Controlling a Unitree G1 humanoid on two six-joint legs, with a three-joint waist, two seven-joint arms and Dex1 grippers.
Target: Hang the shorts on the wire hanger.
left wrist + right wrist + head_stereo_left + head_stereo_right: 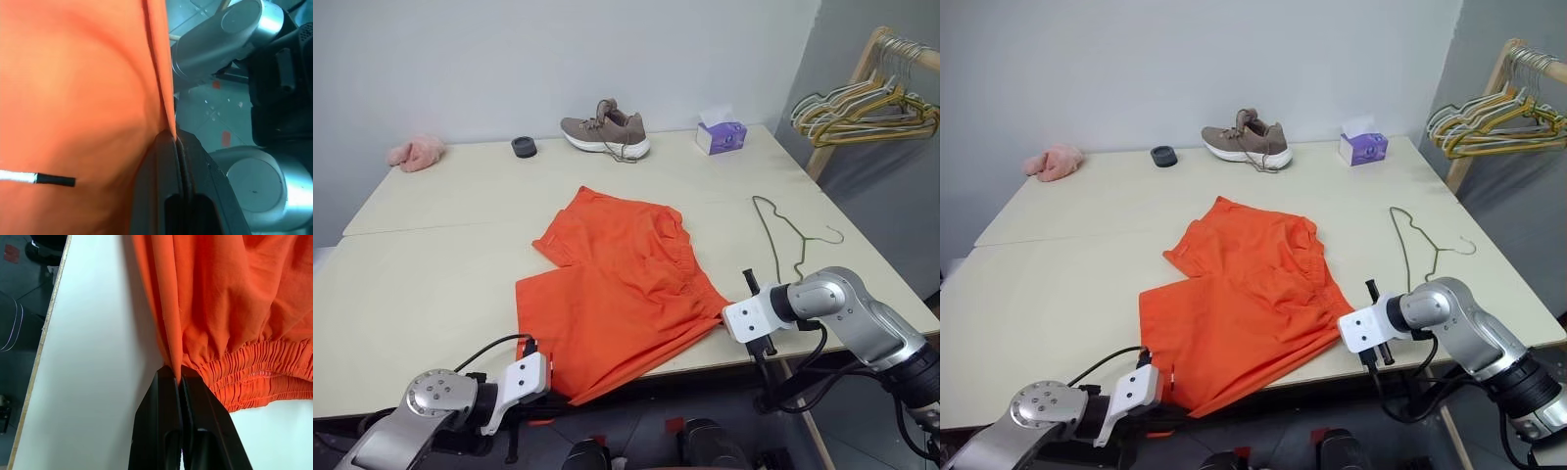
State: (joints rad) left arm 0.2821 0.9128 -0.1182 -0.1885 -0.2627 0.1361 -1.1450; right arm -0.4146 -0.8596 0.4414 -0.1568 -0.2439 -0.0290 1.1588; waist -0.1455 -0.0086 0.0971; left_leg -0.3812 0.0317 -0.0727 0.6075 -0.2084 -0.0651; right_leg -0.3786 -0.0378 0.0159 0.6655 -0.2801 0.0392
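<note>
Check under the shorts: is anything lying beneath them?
Only the table shows around the shorts; their near edge hangs off it. Whatever the cloth covers is hidden. The wire hanger lies apart, to their right.

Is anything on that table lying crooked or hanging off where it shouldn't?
Yes. The orange shorts lie rumpled and skewed, one corner drooping over the table's near edge. Both tools, left and right, pinch their fabric. The wire hanger lies flat beside them.

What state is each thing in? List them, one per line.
Bright orange athletic shorts: spread on table, near edge overhanging, pinched at two corners.
Thin olive wire hanger: flat on table, untouched.
Left gripper: jaws shut on the shorts.
Right gripper: jaws shut on the shorts beside the waistband.
</note>
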